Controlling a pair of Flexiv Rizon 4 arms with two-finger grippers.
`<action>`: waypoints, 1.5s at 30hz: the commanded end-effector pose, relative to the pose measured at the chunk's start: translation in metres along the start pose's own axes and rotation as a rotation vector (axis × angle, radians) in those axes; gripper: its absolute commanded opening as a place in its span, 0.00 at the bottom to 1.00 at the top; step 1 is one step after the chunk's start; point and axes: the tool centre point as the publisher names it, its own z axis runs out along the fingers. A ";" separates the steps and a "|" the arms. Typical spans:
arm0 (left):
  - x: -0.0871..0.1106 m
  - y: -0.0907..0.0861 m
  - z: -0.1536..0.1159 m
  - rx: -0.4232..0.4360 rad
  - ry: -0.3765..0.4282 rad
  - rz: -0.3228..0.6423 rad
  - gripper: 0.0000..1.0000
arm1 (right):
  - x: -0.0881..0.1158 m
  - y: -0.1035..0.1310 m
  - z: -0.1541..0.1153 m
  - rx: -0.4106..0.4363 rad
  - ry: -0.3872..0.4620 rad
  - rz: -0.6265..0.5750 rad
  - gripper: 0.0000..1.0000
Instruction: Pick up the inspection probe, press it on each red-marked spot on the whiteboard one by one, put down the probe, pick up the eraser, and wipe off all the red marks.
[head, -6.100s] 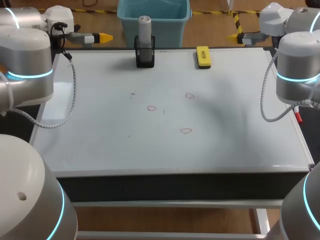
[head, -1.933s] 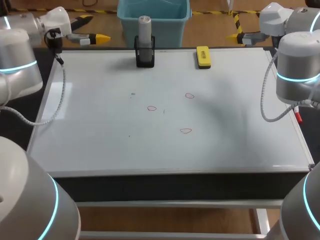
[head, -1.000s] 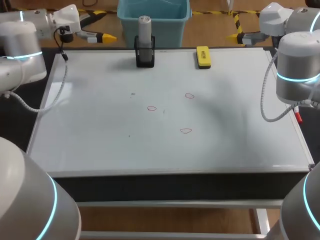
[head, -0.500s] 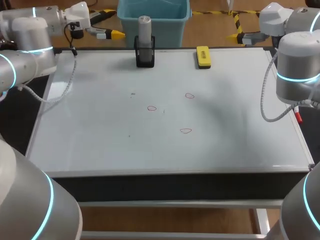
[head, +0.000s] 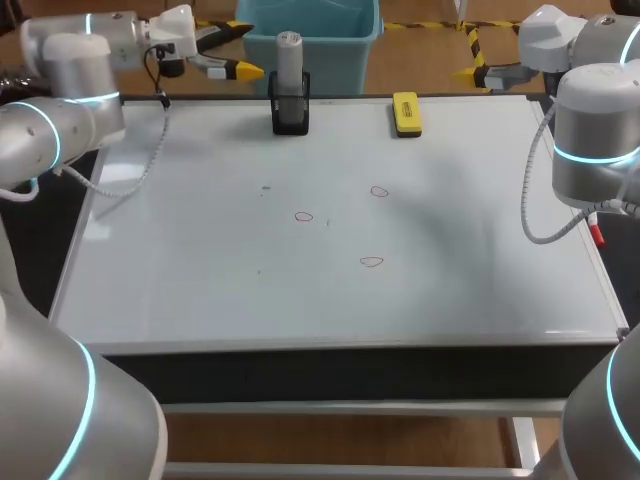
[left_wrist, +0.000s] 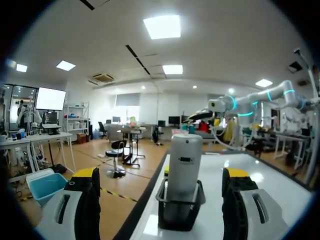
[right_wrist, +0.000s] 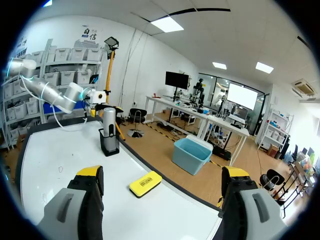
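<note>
The grey inspection probe (head: 288, 62) stands upright in a black holder (head: 290, 113) at the whiteboard's far edge. My left gripper (head: 235, 50) hangs open just left of the probe, level with its top. In the left wrist view the probe (left_wrist: 183, 165) stands straight ahead between the open fingers (left_wrist: 86, 176) of my left gripper (left_wrist: 162, 177), untouched. The yellow eraser (head: 406, 112) lies right of the holder. Three red marks (head: 379, 191) (head: 303, 216) (head: 371, 262) sit mid-board. My right gripper (head: 470, 58) is open beyond the far right corner; in the right wrist view my right gripper (right_wrist: 162, 175) faces the eraser (right_wrist: 145, 183) and probe (right_wrist: 109, 129).
A teal bin (head: 308, 25) stands behind the whiteboard (head: 200, 270), just past the probe holder. A red marker (head: 597, 233) lies at the board's right edge under my right arm. Small dark specks dot the board left of the red marks.
My left arm has swung right along the far edge, bringing its open gripper from near the far left corner up close to the probe. The right arm has stayed still.
</note>
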 end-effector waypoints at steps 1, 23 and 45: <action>-0.002 0.002 0.008 0.002 0.166 -0.006 1.00 | 0.000 0.000 0.000 0.001 0.001 0.000 1.00; 0.026 0.001 0.045 0.052 0.157 -0.036 1.00 | 0.000 0.000 0.000 0.001 0.001 0.000 1.00; 0.032 0.012 0.077 0.058 0.145 -0.044 1.00 | 0.000 0.000 0.000 0.001 0.001 0.000 1.00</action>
